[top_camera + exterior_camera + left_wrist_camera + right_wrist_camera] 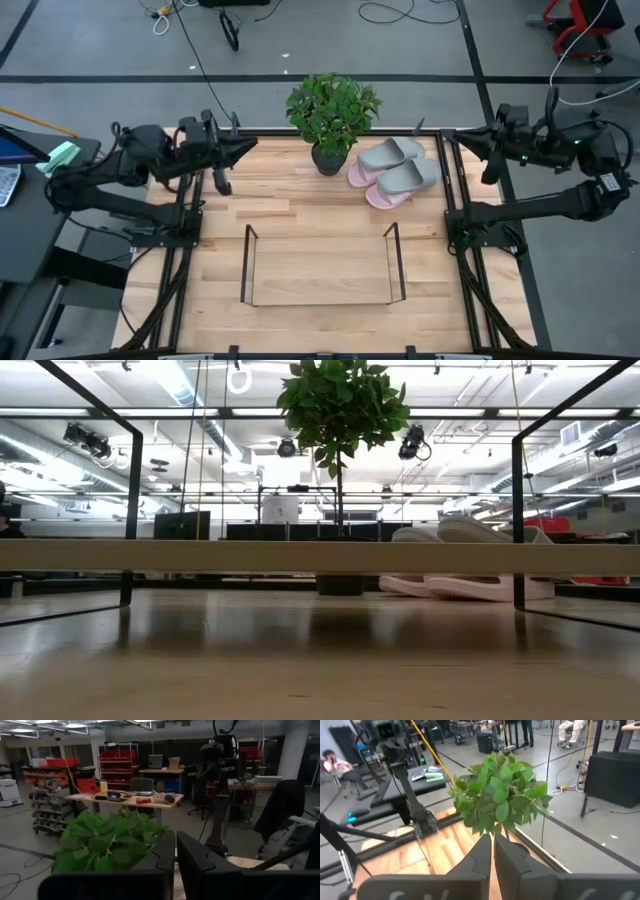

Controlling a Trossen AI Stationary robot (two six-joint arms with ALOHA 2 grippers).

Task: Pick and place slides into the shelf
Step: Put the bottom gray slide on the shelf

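The slides (398,170) lie in a cluster in the upper right of the high view, right of centre on the wooden table (290,200): two grey slides sit on top of two pale pink ones, whose edges show at the left and lower side of the stack, with all toes pointing toward the upper right of the frame. In the low view the same stack (470,565) appears right of centre, the grey soles above the pink ones. The shelf (322,265), a wooden board on thin black wire end frames, stands in the lower centre of the high view, well apart from the slides; only its own bare board shows within its outline, and none of the slides is inside it. A potted plant (332,115) stands just left of the slides at the top centre of the table, its dark pot near the pink edge of the stack. The left gripper (247,146) hangs at the upper left corner of the table, pointing toward the plant, its fingers (192,857) pressed nearly together and grasping nothing. The right gripper (462,141) hangs at the upper right, just beyond the slides, its fingers (507,852) likewise clenched on nothing. Both arms are clear of the table surface.
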